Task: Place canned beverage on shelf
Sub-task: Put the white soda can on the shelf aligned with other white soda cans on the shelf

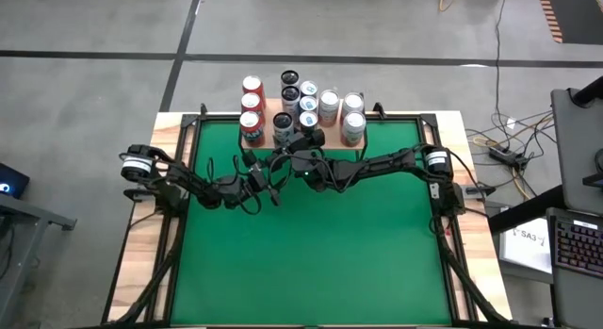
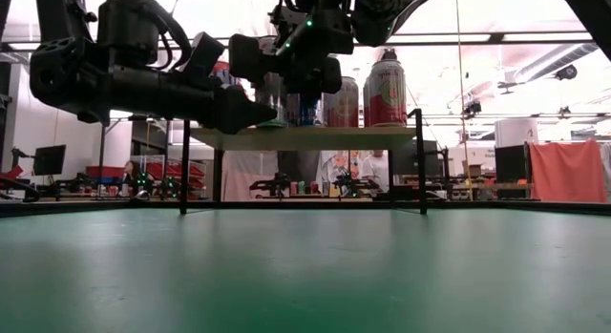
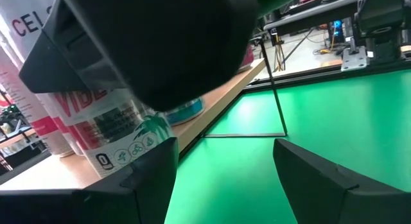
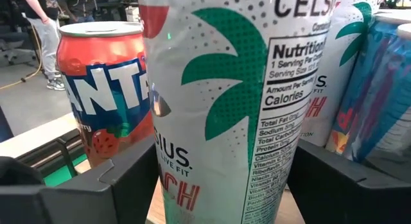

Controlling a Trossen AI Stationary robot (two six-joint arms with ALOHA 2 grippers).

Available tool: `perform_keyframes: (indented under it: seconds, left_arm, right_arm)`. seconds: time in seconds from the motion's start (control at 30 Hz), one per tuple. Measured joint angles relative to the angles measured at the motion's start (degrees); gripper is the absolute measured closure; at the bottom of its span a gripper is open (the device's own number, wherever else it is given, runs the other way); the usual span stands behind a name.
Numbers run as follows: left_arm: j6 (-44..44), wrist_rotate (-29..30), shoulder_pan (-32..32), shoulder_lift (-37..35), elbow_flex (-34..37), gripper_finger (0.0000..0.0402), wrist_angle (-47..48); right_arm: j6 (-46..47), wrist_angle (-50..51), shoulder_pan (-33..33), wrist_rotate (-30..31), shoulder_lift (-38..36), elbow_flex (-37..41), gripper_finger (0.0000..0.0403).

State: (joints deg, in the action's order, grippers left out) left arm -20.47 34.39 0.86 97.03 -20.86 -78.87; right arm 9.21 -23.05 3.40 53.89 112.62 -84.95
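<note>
The shelf (image 1: 326,134) stands at the table's far edge, its wood top (image 2: 315,138) on thin black legs. Several cans stand on it. A white can with a green palm print (image 4: 218,89) stands upright on the shelf top. My right gripper (image 4: 218,169) is level at this can, one finger on each side. The gripper is open. An orange-red Fanta can (image 4: 103,83) stands beside it. My left gripper (image 3: 225,179) is open and empty, level, just in front of the shelf's near edge (image 3: 218,102) and lower than the right one (image 2: 253,114). My right gripper has a finger (image 4: 128,179) at each side of the white can's lower body (image 4: 192,185), coming level from the table's near side. No gap shows, and I cannot tell whether they touch it. The can is upright, its base on the shelf top.
Red, dark, blue and white cans (image 1: 308,105) crowd the shelf close around the white one. A shelf leg (image 2: 420,161) stands on the green table (image 1: 311,263), which spreads toward the near edge. A person (image 4: 42,31) stands in the room beyond.
</note>
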Motion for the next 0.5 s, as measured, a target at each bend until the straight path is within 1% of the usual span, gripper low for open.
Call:
perform_keyframes:
  seconds: [0.3,0.5]
  left_arm:
    - [0.1,0.0,0.0,0.0,0.0,0.0162,-0.2]
    - [0.2,0.0,0.0,0.0,0.0,0.0162,-2.1]
  right_arm:
    - [-0.2,0.0,-0.1,0.0,0.0,0.0,0.0109]
    - [-0.5,0.0,-0.3,0.1,-0.1,0.0,0.0103]
